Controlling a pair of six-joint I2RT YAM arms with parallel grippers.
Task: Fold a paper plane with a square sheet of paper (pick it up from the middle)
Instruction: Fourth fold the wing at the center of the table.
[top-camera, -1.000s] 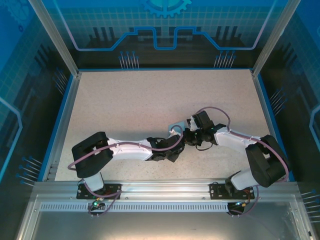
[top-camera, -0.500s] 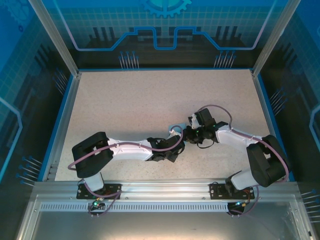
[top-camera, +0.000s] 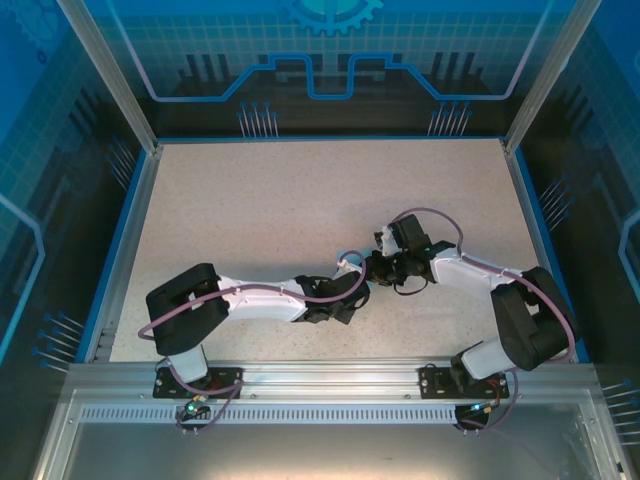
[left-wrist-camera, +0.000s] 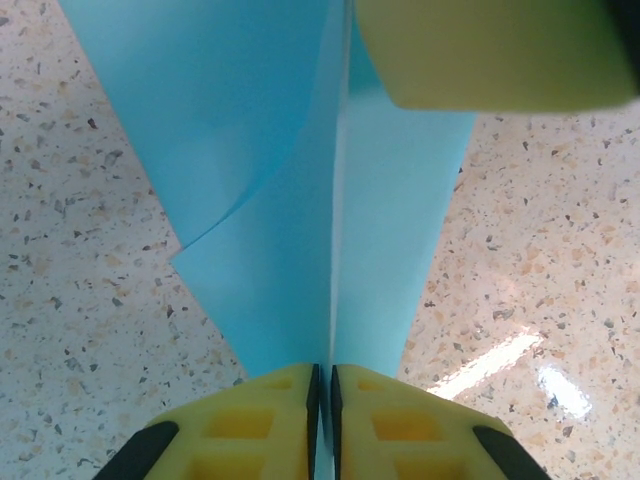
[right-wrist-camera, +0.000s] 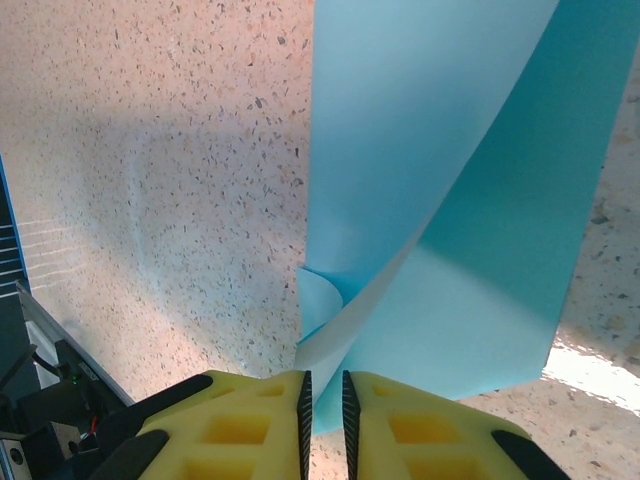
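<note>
- The left gripper (top-camera: 355, 281) is reaching in from the left in the top view. In its wrist view, its yellow fingers (left-wrist-camera: 265, 405) are pressing almost together, pinching the paper (left-wrist-camera: 250, 140) along an upright crease.
- The light-blue paper is resting mid-table between the two grippers. It is lying on the speckled table (top-camera: 290, 195), with its flaps spread out on either side of the crease.
- The right gripper (top-camera: 381, 268) is reaching in from the right. In its wrist view, its yellow fingers (right-wrist-camera: 250, 412) are leaving a narrow gap around the paper's curling near edge.
</note>
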